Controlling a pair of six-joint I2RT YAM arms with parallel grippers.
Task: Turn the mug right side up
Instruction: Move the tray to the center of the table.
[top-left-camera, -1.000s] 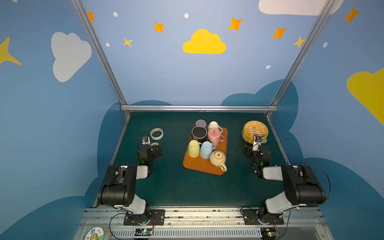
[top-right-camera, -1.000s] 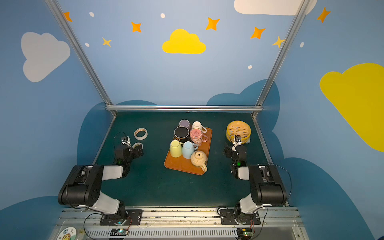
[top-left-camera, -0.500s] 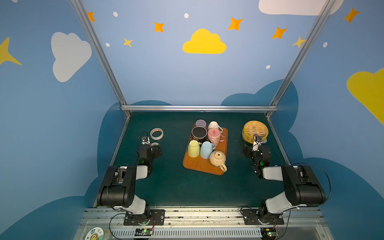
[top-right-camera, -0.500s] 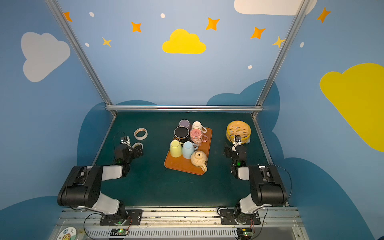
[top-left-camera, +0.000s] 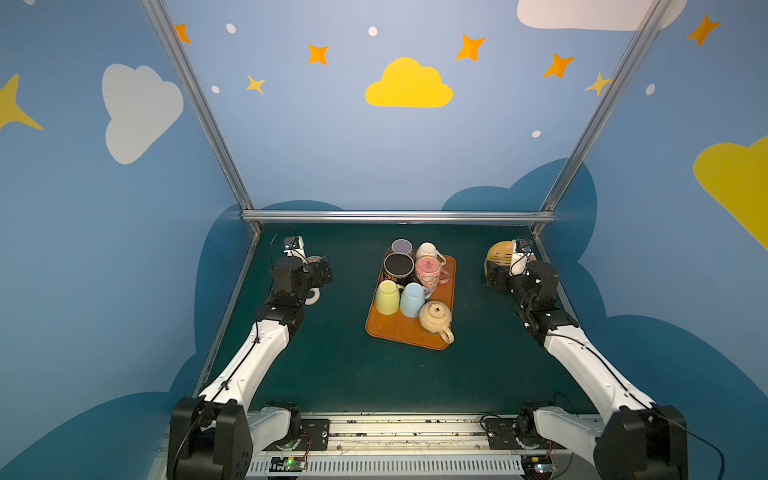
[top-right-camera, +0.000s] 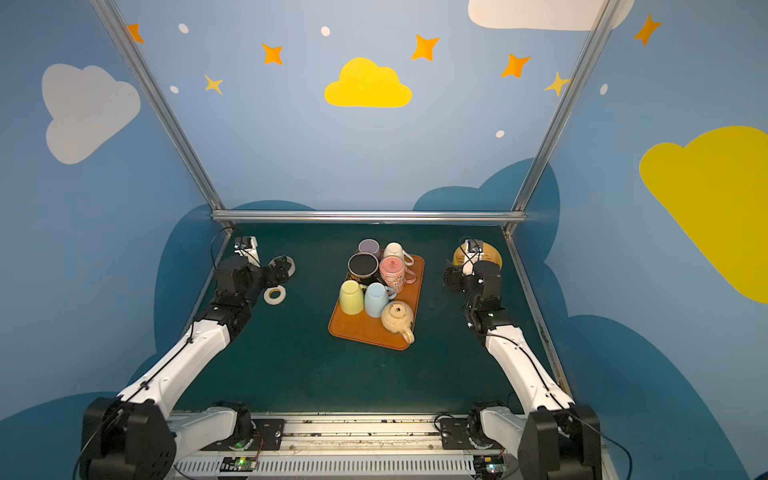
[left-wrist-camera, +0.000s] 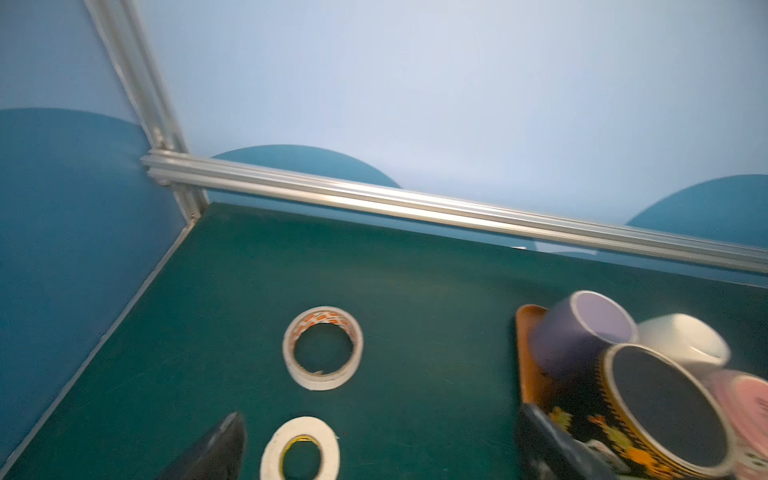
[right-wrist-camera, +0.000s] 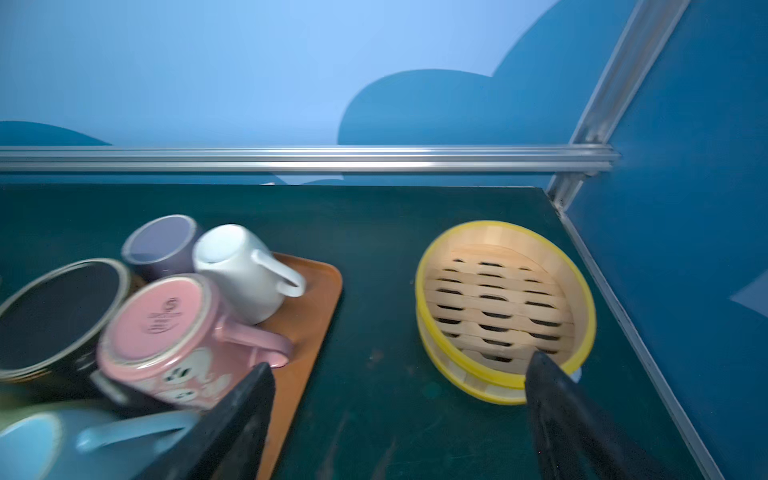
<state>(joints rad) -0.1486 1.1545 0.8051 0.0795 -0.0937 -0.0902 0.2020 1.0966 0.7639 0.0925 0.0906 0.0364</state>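
Pink mug (right-wrist-camera: 166, 328) sits bottom-up on the tray (right-wrist-camera: 311, 299) well to the left of my wide-open right gripper (right-wrist-camera: 407, 436), left gripper (left-wrist-camera: 382, 449) equally agape, and I fear nudging the crowding white mug (right-wrist-camera: 241, 270) over.

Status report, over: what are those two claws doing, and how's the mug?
Left gripper open, empty, near tape rolls. Right gripper open, empty, beside bamboo steamer. Mugs on orange tray all bottom-up, none gripped. Packed tight; neighbours crowd any grab.
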